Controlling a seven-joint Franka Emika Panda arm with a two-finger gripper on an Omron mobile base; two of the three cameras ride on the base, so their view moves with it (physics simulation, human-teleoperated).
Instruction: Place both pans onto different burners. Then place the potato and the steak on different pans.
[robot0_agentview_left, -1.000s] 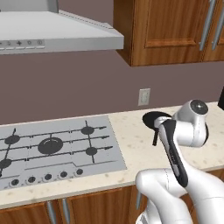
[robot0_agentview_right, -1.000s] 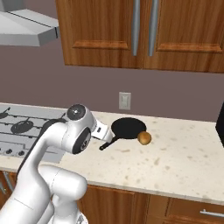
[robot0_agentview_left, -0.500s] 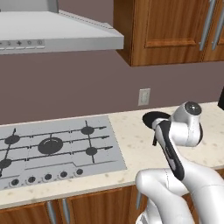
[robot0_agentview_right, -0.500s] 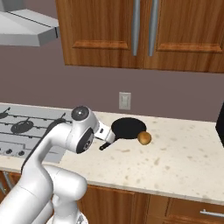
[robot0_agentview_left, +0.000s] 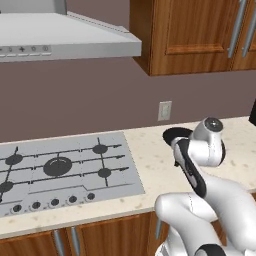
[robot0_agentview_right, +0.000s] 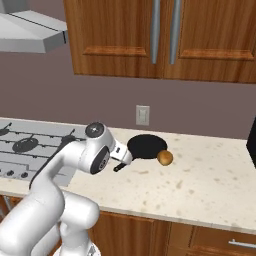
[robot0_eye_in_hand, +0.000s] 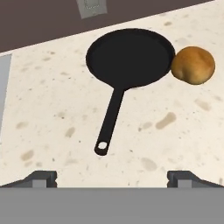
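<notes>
A black pan (robot0_eye_in_hand: 129, 57) lies on the speckled counter, its thin handle (robot0_eye_in_hand: 109, 122) pointing toward me. The golden-brown potato (robot0_eye_in_hand: 193, 64) rests against the pan's right rim. My gripper (robot0_eye_in_hand: 112, 179) hovers above the counter short of the handle's end, open, with nothing between its fingertips (robot0_eye_in_hand: 41, 178). From the right base view the pan (robot0_agentview_right: 146, 146) and potato (robot0_agentview_right: 165, 157) sit just beyond my wrist. In the left base view the pan (robot0_agentview_left: 175, 134) is partly hidden by the arm. The burners (robot0_agentview_left: 57, 166) sit in the grey cooktop (robot0_agentview_left: 127, 175) to the left. The steak is out of view.
A wall outlet (robot0_agentview_right: 142, 115) is behind the pan. A range hood (robot0_agentview_left: 65, 40) hangs over the cooktop, and wooden cabinets (robot0_agentview_right: 160, 40) hang over the counter. A dark object (robot0_agentview_right: 251, 145) stands at the counter's far right. Bare counter (robot0_agentview_right: 210, 180) stretches right of the potato.
The hand has crept a little toward the pan. Pan and potato have not moved, and the jaws stay wide.
</notes>
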